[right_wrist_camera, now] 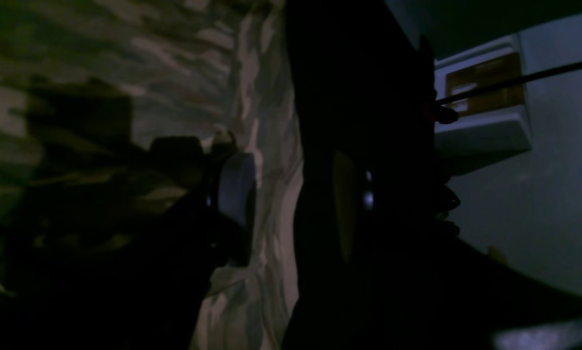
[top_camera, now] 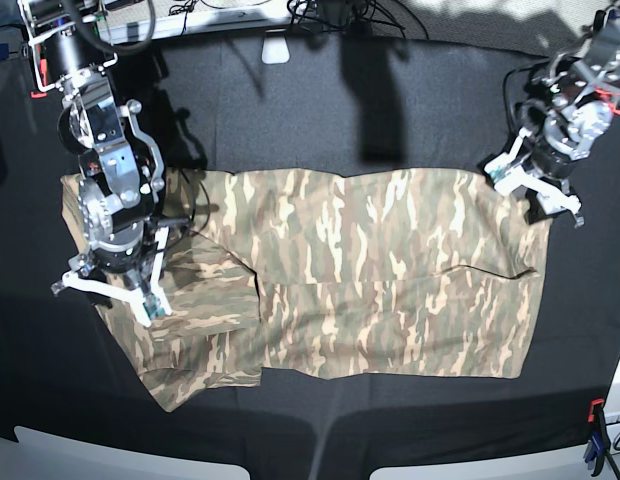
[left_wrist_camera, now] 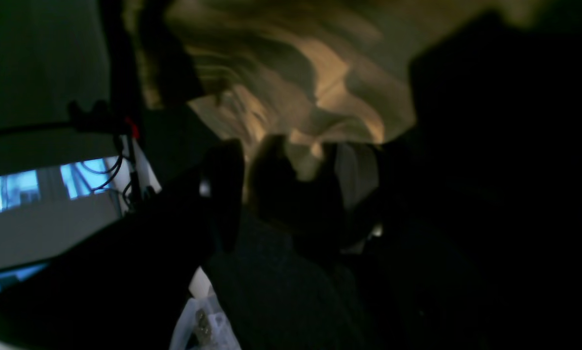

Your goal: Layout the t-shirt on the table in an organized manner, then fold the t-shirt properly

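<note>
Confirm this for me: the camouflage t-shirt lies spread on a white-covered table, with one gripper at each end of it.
Not quite. The table is covered in black cloth, not white; the base view shows it. The rest holds: the t-shirt lies spread out, with the right gripper and left gripper at opposite ends.

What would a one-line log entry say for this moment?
t-shirt: spread on table, partly folded | left gripper: at right edge | right gripper: over left sleeve end

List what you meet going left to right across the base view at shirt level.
right gripper → t-shirt → left gripper → orange clamp at the table edge.
</note>
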Controlling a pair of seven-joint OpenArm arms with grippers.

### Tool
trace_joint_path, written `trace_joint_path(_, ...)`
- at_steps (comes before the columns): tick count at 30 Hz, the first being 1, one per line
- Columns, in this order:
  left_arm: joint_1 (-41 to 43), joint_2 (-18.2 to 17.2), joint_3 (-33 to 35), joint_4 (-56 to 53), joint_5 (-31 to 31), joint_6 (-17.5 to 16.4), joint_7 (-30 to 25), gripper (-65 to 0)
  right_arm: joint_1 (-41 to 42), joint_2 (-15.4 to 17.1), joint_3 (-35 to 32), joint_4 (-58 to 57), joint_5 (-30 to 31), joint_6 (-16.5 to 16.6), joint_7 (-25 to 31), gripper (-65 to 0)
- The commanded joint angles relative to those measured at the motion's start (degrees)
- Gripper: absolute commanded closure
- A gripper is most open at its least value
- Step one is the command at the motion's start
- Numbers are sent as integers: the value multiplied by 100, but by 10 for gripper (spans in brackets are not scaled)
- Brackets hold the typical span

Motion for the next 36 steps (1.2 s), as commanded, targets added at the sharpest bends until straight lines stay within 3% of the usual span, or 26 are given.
trace_joint_path(1, 28, -129, -31, 13, -24, -76, 61, -279, 24, 85, 46, 116, 2, 37, 57, -254)
trace_joint_path(4, 186, -208, -31, 87, 35, -72, 81, -257, -240, 195, 46, 179, 188, 326, 96, -254)
trace_joint_path(7, 308, -264, -31, 234, 35, -72, 76, -131, -649, 452, 46, 439, 170, 354, 94, -254)
trace_joint_path(9, 337, -256, -31, 326, 31, -70, 74, -10, -1008, 684, 46, 734, 166, 358, 90, -254)
trace_joint_path(10, 337, -256, -31, 372, 31, -59, 52, 0, -1209, 815, 46, 907, 166, 374, 87, -254)
trace_joint_path(15, 334, -256, -31, 634, 33, 522, 17, 0, -2050, 1353, 46, 1255, 175, 492, 66, -254)
trace_joint_path(20, 334, -234, -31, 852, 31, 533, 11, 0, -2594, 1729, 46, 942, 205, 551, 68, -255)
trace_joint_path(32, 334, -210, -31, 901, 28, 533, 39, 0, -2135, 1762, 46, 247, 358, 586, 544, -255)
trace_joint_path(36, 334, -210, -31, 901, 28, 533, 42, 0, -1954, 1757, 46, 87, 686, 1215, 551, -255)
